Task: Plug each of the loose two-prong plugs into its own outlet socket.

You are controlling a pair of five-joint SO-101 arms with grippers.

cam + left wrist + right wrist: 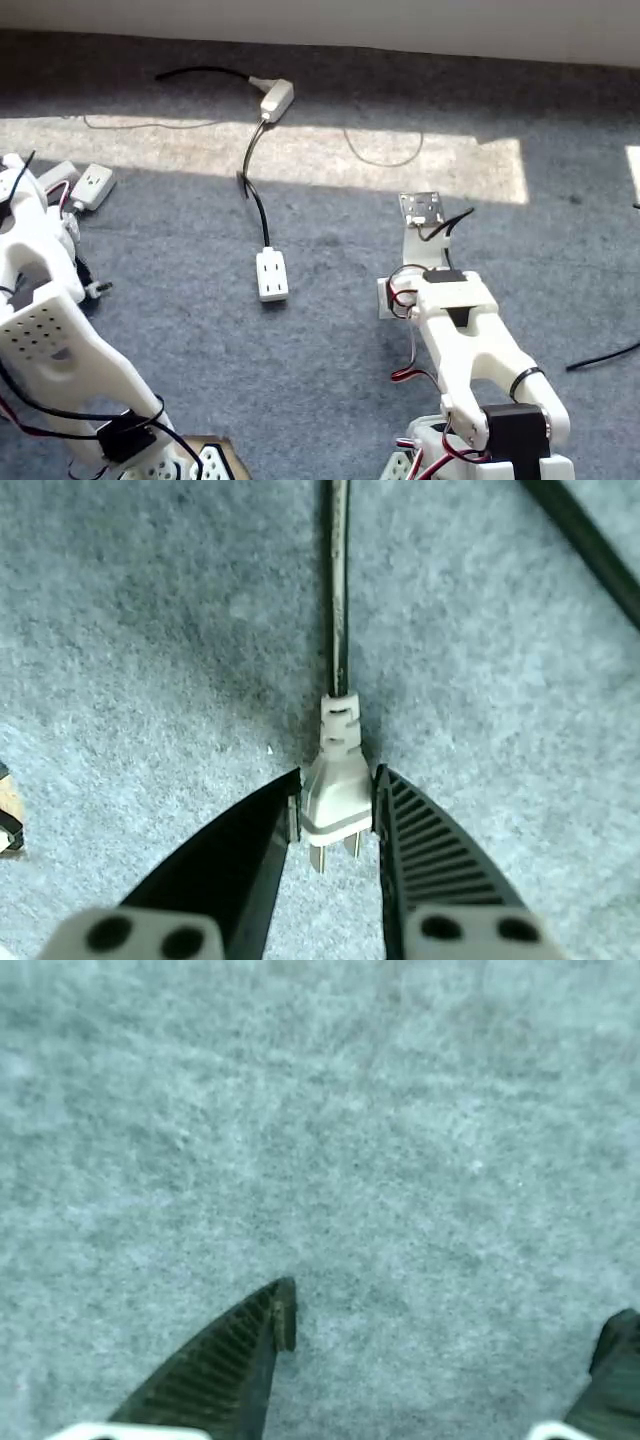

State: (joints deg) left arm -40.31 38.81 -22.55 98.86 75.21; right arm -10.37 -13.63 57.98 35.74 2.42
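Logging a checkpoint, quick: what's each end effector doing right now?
Left end effector: closed on a two-prong plug.
Right end effector: open, holding nothing.

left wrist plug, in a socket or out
Out. The plug sits pinched in the left gripper, both prongs bare over the carpet.

Two-prong plug [337, 798]: pale grey, on a black cord [338, 580], pinched between the left fingers [425, 830], prongs bare.
Outlet socket [272, 275]: white, on a black cable [256, 205], flat on the grey carpet [330, 330], slots up.
Second outlet socket [92, 186]: white, at the carpet's left.
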